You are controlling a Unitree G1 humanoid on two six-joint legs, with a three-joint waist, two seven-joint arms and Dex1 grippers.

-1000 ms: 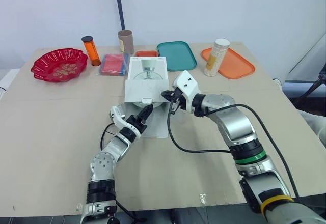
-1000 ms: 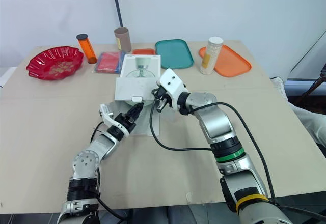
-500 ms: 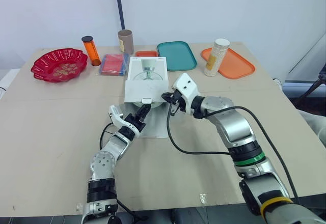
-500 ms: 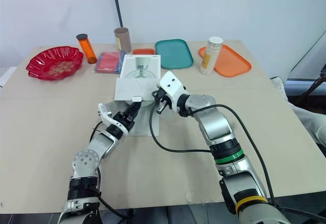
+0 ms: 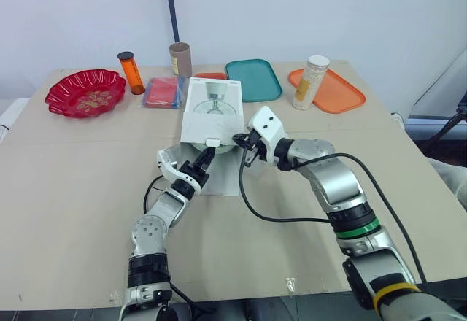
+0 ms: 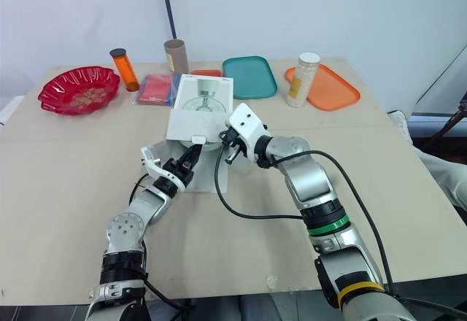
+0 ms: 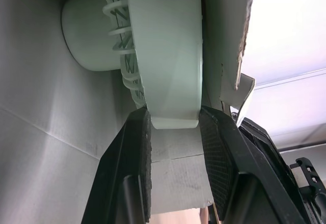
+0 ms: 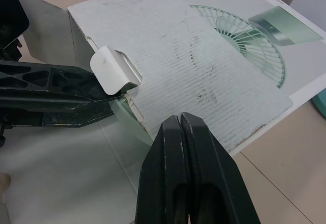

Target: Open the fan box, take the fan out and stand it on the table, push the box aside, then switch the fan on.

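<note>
Step in hand, by my judgement: taking the fan out. The box is already open and the fan is not yet clear of it.

I am reaching the left gripper (image 5: 205,156) into the mouth of the box (image 5: 211,109), which is lying near the middle of the desk (image 5: 73,182) with its open end facing me. In the left wrist view the two fingers (image 7: 133,152) are pinching the lower rim of the fan (image 7: 163,56), one pad on each face. The fan is lying inside the box, under the lifted top flap (image 8: 204,76).

I am holding the right gripper (image 8: 182,118) just beside the right edge of that flap, fingers pressed together and gripping nothing. Whether they are touching the cardboard, I cannot tell.

The next move is calling for a steady pull toward me with the left arm, keeping the pinch firm on the thin rim. The right arm is looking best placed to keep the flap up and stop the box from dragging along. After that, the fan is to be stood upright on bare desk.
</note>
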